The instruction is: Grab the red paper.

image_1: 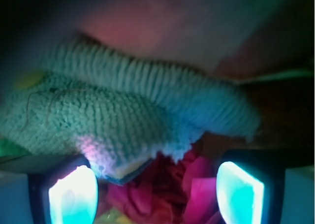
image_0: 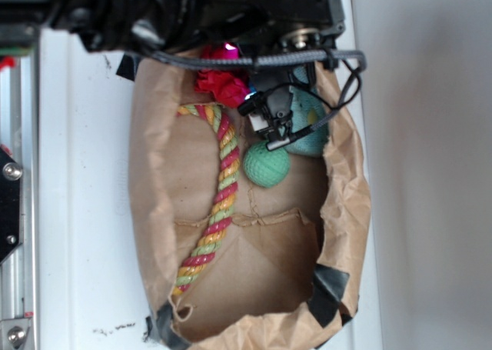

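The red paper [image_0: 221, 85] is a ruffled bright red wad at the far end of the brown paper bag [image_0: 154, 181], just under the black arm [image_0: 231, 11]. In the wrist view the red paper [image_1: 170, 197] lies between my gripper's [image_1: 156, 182] two glowing fingertips [image_1: 74, 194], which stand wide apart on either side of it. The gripper is open and nothing is clamped. In the exterior view the fingers show below the arm's body.
A teal knitted cloth [image_1: 123, 111] lies against the paper's far edge and also shows in the bag [image_0: 311, 123]. A green ball [image_0: 267, 165] and a red, yellow and green rope [image_0: 219, 204] lie inside too. Bag walls rise all round. A metal rail [image_0: 11, 211] runs along the left.
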`<move>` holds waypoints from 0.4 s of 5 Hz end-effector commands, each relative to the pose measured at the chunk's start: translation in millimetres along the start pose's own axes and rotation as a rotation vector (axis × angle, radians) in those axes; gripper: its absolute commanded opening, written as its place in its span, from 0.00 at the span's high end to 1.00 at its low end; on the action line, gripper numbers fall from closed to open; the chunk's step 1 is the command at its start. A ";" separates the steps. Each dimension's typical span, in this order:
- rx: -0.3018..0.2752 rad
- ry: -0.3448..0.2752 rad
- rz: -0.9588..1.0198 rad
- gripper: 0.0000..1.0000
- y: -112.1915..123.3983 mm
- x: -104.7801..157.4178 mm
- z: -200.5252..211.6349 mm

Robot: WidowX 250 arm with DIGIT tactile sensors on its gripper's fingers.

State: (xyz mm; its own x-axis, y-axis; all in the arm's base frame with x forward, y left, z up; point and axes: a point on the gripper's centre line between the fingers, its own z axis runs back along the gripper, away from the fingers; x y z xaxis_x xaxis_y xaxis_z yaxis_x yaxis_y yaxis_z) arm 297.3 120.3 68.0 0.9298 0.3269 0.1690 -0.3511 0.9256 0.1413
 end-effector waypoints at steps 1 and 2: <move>0.070 -0.101 -0.032 0.00 29.2 -1.8 4.9; 0.081 -0.094 -0.084 0.00 34.7 -14.5 2.6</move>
State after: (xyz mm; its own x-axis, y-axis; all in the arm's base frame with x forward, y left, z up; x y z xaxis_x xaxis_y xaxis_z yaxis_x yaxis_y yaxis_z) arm 273.7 132.5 56.4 0.9612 0.1913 0.1989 -0.2361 0.9431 0.2342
